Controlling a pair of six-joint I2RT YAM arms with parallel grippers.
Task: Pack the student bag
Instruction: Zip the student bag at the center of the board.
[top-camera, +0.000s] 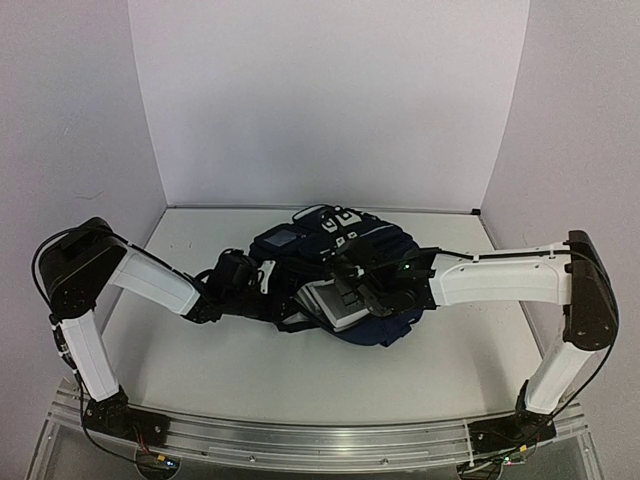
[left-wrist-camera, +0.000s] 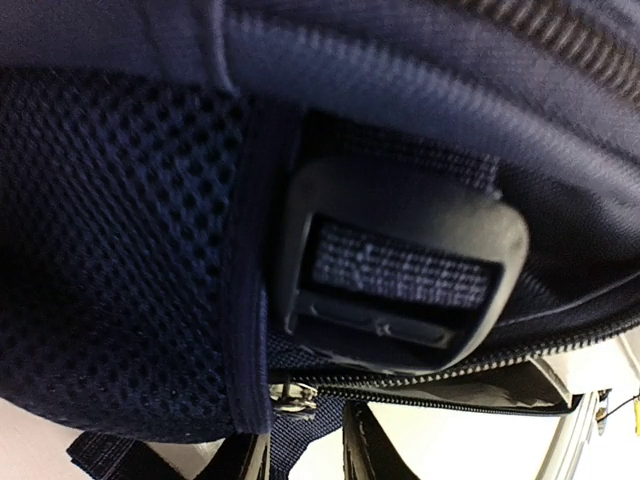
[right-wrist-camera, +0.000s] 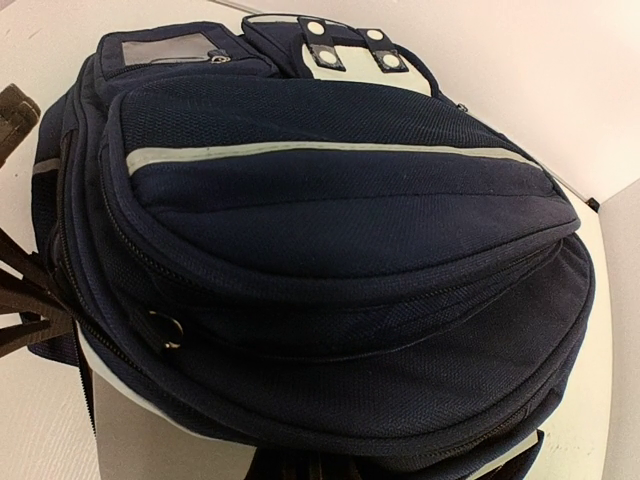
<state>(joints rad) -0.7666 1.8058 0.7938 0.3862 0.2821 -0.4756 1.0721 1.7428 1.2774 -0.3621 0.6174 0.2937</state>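
Large navy blue striped fabric backpack (top-camera: 300, 255) lies centred on the white surface (top-camera: 250, 350). Left tool (top-camera: 262, 278) against its side, right tool (top-camera: 345, 290) apparently at its opening; neither's closure is discernible. Slack fabric could sag shut.

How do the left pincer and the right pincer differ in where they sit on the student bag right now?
The left pincer is at the student bag's left side; the right pincer is over its near edge. The left wrist camera is hard up against mesh and a black buckle, while the right's takes in the bag's whole top. Both are at the bag; neither's jaws can be read.
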